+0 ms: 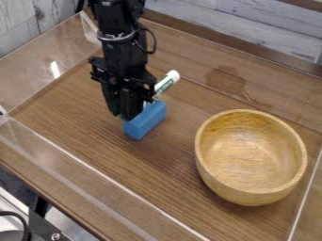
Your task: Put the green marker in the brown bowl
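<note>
The green marker (163, 84) has a white barrel with green lettering. It sticks out up and to the right from between the black fingers of my gripper (130, 106). The gripper points straight down and is shut on the marker's lower end, which is hidden behind the fingers. I cannot tell whether the marker is clear of the table. The brown bowl (209, 133), a wide light wooden bowl with nothing in it, stands to the right and nearer the front, well apart from the gripper.
A blue rectangular block (146, 120) lies on the wooden tabletop just below and right of the fingertips. A clear raised wall (25, 132) borders the table on the left and front.
</note>
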{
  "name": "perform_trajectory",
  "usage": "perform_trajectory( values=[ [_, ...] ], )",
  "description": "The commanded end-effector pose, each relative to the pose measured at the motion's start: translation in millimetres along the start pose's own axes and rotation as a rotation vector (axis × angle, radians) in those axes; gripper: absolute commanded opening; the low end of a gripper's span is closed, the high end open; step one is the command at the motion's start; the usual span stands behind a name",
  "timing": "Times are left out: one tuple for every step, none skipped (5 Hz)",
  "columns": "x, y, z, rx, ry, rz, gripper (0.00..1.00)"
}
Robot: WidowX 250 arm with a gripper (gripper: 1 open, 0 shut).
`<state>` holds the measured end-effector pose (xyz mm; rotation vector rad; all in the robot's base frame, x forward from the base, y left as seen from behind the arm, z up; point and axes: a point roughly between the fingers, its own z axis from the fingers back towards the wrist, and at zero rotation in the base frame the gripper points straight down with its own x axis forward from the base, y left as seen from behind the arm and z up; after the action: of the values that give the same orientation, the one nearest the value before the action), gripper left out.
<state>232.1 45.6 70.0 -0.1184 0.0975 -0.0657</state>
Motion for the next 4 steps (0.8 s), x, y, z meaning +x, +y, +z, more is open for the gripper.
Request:
perform_trajectory(
  values=[
    [9.5,-3.7,23.1,0.031,-0.072,-0.024,0.00],
    [10.1,-7.7,26.9,0.036,-0.068,-0.030,0.00],
    [10.3,-10.7,30.3,0.041,-0.065,-0.036,0.00],
    [10.5,-13.5,33.0,0.046,-0.062,-0.043,0.00]
  ],
)
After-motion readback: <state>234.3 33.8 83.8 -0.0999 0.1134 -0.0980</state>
